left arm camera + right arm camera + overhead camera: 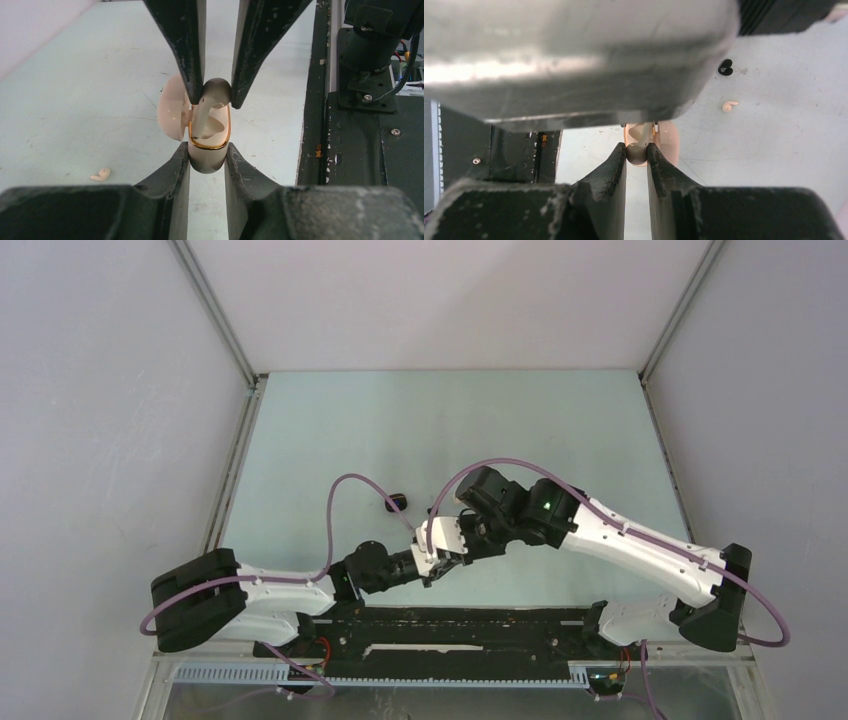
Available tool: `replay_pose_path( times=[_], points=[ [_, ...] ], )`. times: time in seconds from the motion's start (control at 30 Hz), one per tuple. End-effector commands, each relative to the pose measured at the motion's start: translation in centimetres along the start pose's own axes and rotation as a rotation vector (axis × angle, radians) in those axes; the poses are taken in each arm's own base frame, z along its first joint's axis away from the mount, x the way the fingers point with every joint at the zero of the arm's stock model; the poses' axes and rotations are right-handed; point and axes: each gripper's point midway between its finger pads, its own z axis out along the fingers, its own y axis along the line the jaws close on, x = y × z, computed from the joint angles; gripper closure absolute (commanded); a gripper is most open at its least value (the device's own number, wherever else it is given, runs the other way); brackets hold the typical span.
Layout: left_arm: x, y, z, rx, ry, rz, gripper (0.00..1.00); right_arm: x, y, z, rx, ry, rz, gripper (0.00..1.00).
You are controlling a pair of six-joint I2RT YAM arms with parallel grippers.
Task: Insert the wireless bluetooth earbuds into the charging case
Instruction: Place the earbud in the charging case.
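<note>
Beige earbud (215, 90), pinched in the right jaws, dips its stem into the open, gold-rimmed charging case (207, 157), which the left jaws clamp. Press gently along the stem's line, keeping the case steady, until it seats.

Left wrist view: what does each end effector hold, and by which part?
Left end effector: open charging case, by its lower body. Right end effector: earbud, by its rounded head.
</note>
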Motion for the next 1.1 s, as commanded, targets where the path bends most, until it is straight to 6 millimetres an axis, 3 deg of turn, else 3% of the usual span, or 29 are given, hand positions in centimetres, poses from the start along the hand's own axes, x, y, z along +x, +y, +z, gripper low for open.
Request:
replay_pose_path(
  times=[0.0,0.6,1.07],
  points=[
    [-3.2,0.7,0.6,-0.024,-0.085,0.045,1.00,-1.3,-1.2,-0.6,0.051,-0.017,-0.038,0.94],
    [-3.2,0.6,0.6,-0.029,-0.083,0.046,1.00,0.0,-0.1,-0.2,0.022,0.034,-0.074,0.94],
    [-3.4,0.3,0.6,-0.013,-0.092,0.050,1.00,-0.5,-0.7,0.2,0.040,0.024,-0.072,0.91]
  ],
)
